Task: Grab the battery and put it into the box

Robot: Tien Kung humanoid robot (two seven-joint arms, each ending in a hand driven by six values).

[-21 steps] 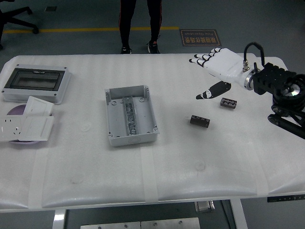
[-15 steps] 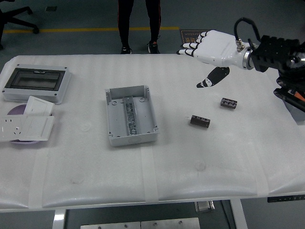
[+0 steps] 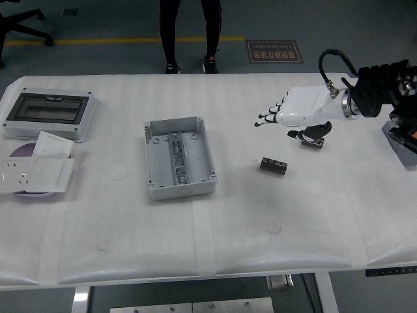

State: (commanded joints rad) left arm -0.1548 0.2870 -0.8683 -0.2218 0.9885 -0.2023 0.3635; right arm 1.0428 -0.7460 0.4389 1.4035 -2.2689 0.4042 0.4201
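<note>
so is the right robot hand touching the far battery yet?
Cannot tell. In the head view the right robot hand overlaps the far battery, its thumb hanging at the battery's top edge, but from above neither contact nor a gap shows.

Even overhead light is flooding the white padded table [image 3: 260,215], w/ only soft, faint shadows lying under objs, mild glare washing out its surface, and the frame staying sharp w/ slight barrel distortion bending the edges.
</note>
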